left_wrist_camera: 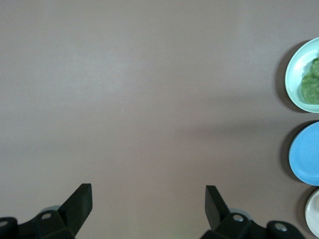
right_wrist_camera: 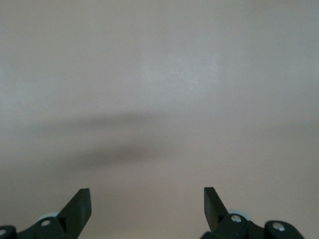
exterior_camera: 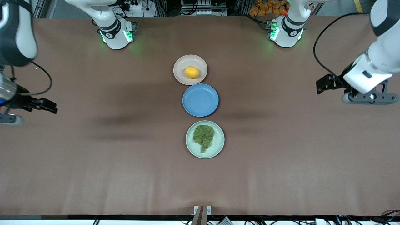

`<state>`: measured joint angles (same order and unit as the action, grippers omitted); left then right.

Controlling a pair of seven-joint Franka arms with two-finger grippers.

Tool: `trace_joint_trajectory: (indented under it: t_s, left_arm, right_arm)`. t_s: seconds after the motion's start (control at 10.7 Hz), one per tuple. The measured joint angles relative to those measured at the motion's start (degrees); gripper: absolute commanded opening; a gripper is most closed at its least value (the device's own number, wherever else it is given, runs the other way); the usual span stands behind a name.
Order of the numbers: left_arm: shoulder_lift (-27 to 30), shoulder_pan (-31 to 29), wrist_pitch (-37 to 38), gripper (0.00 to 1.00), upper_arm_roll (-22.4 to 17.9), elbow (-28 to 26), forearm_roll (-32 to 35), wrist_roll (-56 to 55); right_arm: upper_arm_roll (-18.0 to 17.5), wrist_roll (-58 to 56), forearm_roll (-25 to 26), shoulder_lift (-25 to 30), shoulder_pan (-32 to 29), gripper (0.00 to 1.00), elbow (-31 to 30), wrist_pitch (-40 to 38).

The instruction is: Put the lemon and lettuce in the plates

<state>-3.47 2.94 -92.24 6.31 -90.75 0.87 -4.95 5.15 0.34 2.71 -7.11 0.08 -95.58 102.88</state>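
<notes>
1. Nearest the front camera sits the mint green plate point(exterior_camera: 218, 147) with the lettuce point(exterior_camera: 203, 135) lying flat in it. Its long way runs toward the camera, and its stem points at the camera.
2. Next comes the blue plate point(exterior_camera: 200, 100), bare. Farthest is the beige-pink plate point(exterior_camera: 181, 66) with the lemon point(exterior_camera: 191, 72) in it, its long way running toward the arms' ends of the table.
3. Both of my arms are moving, well apart from the plates. I think the work looks done. The round lemon could roll out if I bumped its plate.
4. From my left wrist, my left gripper point(left_wrist_camera: 148, 205) is wide apart and holds nothing, over bare table point(left_wrist_camera: 149, 99). I see the three plates at the edge.
5. From my right wrist, my right gripper point(right_wrist_camera: 147, 208) is wide apart too, over bare table.
</notes>
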Motion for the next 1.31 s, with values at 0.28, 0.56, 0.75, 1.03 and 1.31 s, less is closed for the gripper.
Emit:
trace_joint_trajectory:
  t_s: [0.28, 0.56, 0.75, 1.03, 1.31]
  left_arm:
    - [1.5, 0.08, 1.59, 1.0, -0.17, 0.91, 0.0, 0.0]
    - [1.31, -0.01, 2.76, 1.0, -0.44, 3.46, 0.0, 0.05]
    - [1.24, 0.04, 3.35, 1.0, -0.37, 3.72, 0.0, 0.06]
    - [1.23, 0.04, 4.01, 1.0, -0.13, 3.86, 0.0, 0.07]
    - [1.23, 0.04, 4.14, 1.0, 0.03, 4.07, 0.0, 0.07]
  right_arm:
    - [0.01, 0.01, -0.01, 3.13, 0.02, 1.0, 4.05, -3.14]
    - [0.72, 0.16, -0.1, 6.84, 0.01, 1.0, 4.44, -4.54]
    - [1.24, 0.18, -0.17, 8.04, -0.13, 1.0, 5.94, -8.54]
    - [1.26, 0.18, -0.42, 8.15, -0.09, 1.0, 7.81, -10.15]
    - [1.24, 0.17, -0.45, 7.93, -0.06, 1.0, 7.79, -10.16]
